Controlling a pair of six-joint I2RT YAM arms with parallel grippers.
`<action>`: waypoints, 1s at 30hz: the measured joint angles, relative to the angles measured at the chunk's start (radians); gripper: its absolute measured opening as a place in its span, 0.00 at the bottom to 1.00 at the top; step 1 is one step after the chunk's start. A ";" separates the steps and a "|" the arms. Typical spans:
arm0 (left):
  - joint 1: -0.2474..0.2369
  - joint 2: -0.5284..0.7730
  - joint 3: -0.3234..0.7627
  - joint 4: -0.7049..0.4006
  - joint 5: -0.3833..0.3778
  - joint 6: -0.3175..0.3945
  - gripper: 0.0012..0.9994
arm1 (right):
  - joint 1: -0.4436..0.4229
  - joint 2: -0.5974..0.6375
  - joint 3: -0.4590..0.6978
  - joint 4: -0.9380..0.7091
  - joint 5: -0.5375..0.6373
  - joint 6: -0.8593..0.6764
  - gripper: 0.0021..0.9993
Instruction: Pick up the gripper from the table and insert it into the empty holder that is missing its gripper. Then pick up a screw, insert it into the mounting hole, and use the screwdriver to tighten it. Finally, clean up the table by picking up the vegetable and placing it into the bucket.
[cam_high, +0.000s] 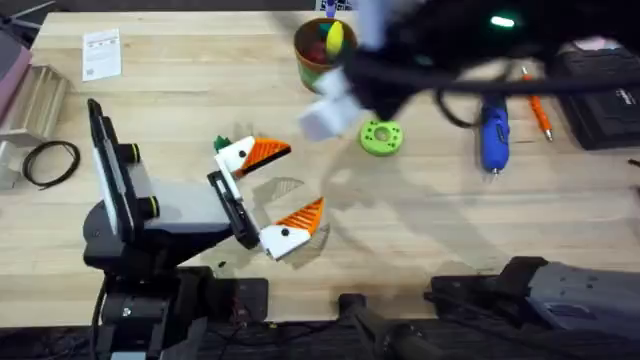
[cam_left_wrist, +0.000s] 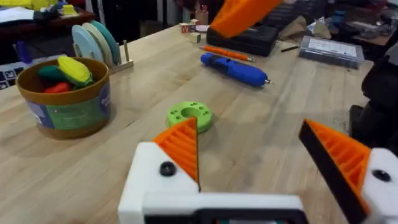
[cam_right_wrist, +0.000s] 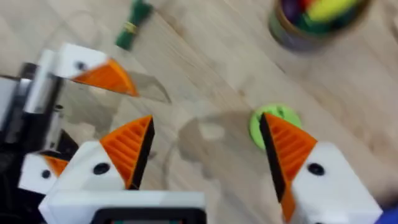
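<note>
From overhead, the left gripper (cam_high: 268, 195) lies low near the middle of the table with its fingers spread wide, both white holders (cam_high: 283, 237) carrying orange ribbed pads, so judging by that the insert-and-screw part looks finished. The small dark-green vegetable (cam_high: 221, 144) sits on the wood just beside the far finger, which is probably why the right arm swings over that area: it shows as a big dark blur up top with a whitish finger (cam_high: 325, 113) hanging near the bucket (cam_high: 318, 50). The blue screwdriver (cam_high: 493, 137) is parked well off to the right next to a thin orange pen-like tool (cam_high: 541, 117) (out of the way, job done I'd guess), and the green disc with holes (cam_high: 381, 137) sits between it and the bucket. The left wrist view backs that up: its orange pads (cam_left_wrist: 182, 145) are well apart with nothing between them, a screw head seated in the mounting hole (cam_left_wrist: 167, 168), and beyond them the disc, the screwdriver (cam_left_wrist: 235, 69) and the bucket (cam_left_wrist: 64, 99) of toys. In the right wrist view, the right gripper (cam_right_wrist: 208, 146) is spread too and empty, hovering above the table with the vegetable (cam_right_wrist: 132, 25) lying past the left arm's finger, not yet grabbed; the bucket (cam_right_wrist: 314, 22) is off to the other side.
</note>
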 joint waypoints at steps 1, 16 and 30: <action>0.000 0.000 0.000 0.000 0.000 0.000 0.99 | -0.029 -0.031 -0.028 -0.020 0.003 0.028 0.99; 0.000 0.000 0.000 0.000 0.000 0.000 0.99 | -0.450 -0.456 -0.338 -0.160 0.059 0.212 0.99; 0.000 0.000 0.000 0.000 -0.001 0.002 0.91 | -0.594 -0.455 -0.355 -0.221 0.062 0.216 0.99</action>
